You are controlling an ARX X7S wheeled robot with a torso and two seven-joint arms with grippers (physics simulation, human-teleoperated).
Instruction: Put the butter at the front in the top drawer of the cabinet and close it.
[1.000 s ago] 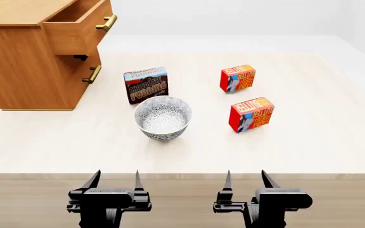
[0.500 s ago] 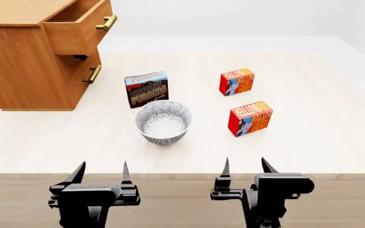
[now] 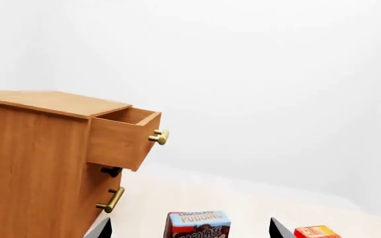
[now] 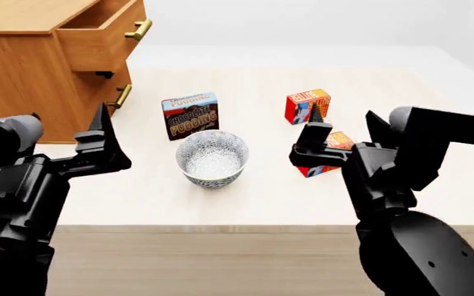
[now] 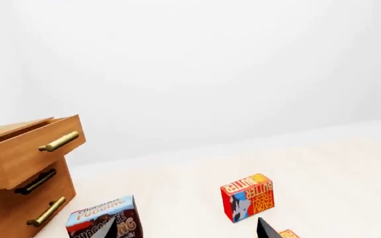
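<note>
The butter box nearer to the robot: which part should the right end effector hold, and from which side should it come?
Judging by its pose, come from above and close on the two narrow side faces of the front butter box. It stands upright on the table, its top is free, and the right end effector is still short of it, open.

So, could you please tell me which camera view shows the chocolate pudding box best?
The head view: the chocolate pudding box stands whole behind the bowl, label readable. The left wrist view crops its lower half; the right wrist view shows only its upper part.
</note>
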